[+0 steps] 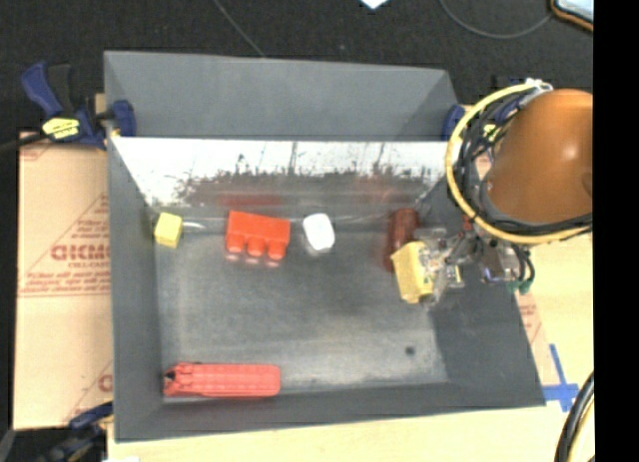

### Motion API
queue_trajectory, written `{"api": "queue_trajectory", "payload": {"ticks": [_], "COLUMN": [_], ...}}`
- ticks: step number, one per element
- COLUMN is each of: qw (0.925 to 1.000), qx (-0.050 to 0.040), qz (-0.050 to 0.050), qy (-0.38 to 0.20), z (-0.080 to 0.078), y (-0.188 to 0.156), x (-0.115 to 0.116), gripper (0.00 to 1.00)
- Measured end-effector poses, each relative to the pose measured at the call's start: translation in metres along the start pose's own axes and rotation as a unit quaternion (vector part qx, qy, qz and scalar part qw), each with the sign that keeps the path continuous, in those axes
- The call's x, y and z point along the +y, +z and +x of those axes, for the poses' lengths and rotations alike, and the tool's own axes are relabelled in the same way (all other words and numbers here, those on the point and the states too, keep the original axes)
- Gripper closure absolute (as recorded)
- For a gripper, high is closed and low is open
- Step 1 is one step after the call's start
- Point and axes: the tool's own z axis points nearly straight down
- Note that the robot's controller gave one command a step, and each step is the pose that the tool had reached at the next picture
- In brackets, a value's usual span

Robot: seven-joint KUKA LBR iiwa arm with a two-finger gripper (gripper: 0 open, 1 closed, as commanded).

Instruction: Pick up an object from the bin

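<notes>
The grey metal bin [300, 101] has most of its floor bare, with its few things spread along the far wall and the near left corner. The arm enters from the right under its orange cover [544, 156]. Its claw [433, 268] is low at the bin's right side, close to the right wall.

A long, flat red ridged piece [222, 380] lies along the near wall at the left, well apart from the claw. An orange-red studded brick [258, 233] sits by the far wall, left of centre.

The thing that matters is the yellow block [407, 272]. It lies immediately left of the claw, touching it or nearly so, with its long axis running roughly far to near. It looks a pale, dull yellow, chunky, with a plain face. I cannot tell whether the claw is wide, narrow or gripping the block, because the metalwork there is too cluttered.

A dark red piece [401, 231] stands just beyond the block, on its far side. A white lump [318, 232] sits right of the brick, and a small yellow cube [168, 230] far left.
</notes>
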Motion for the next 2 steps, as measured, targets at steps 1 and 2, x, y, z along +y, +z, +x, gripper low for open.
{"api": "queue_trajectory", "payload": {"ticks": [1, 2], "qw": [0.9992, 0.9946], "qx": [0.0009, -0.0074], "qz": [-0.001, 0.001], "qy": [-0.039, 0.104], "z": [0.005, -0.045], "y": [0.009, 0.022], "x": [0.023, 0.014], "gripper": [1.00, 1.00]}}
